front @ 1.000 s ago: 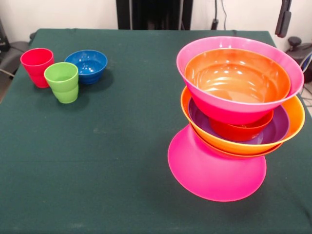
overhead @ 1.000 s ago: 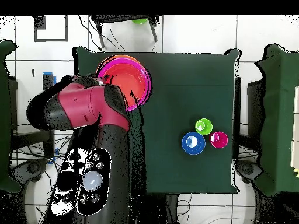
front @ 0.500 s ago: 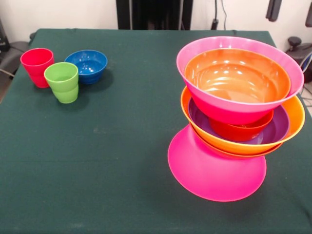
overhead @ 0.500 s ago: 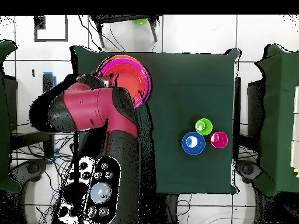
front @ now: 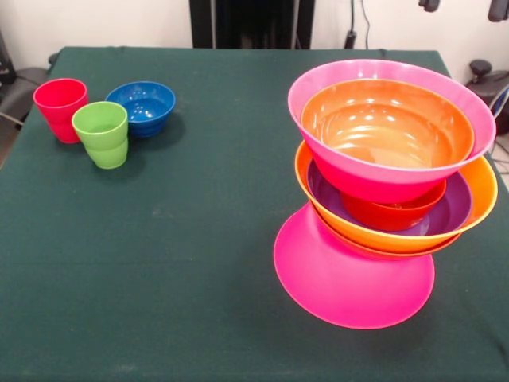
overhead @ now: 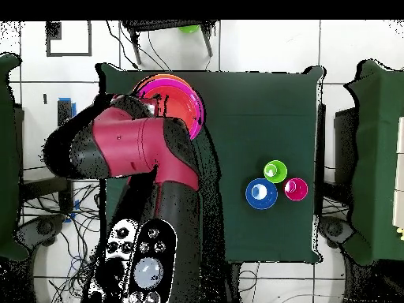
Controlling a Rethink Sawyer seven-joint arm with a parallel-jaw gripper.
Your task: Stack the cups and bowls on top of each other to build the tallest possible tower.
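Plastic, glossy, thin-walled throughout; judged light, stiff and slippery.

Tower (front: 390, 199): right side of the green-clothed bench (front: 215, 263), toward the near edge. Upturned hot pink bowl (front: 350, 278) as base; above it a large orange bowl (front: 477, 191), a purple bowl (front: 453, 211) and a small red-orange bowl (front: 394, 213) nested, then an upright hot pink bowl (front: 374, 171) with an orange-red bowl (front: 387, 123) inside. Upper bowls sit off-centre over the base; probably tips easily.

Loose pieces, far left, close together: red cup (front: 60, 107), lime green cup (front: 102, 134), small blue bowl (front: 141, 107). Best taken by pinching one rim wall; smooth sides likely slide under a side squeeze.

Arm (overhead: 130, 150): covers part of the tower in the overhead view. Jaws: dark tips at most at the front view's top right edge; spread wide.
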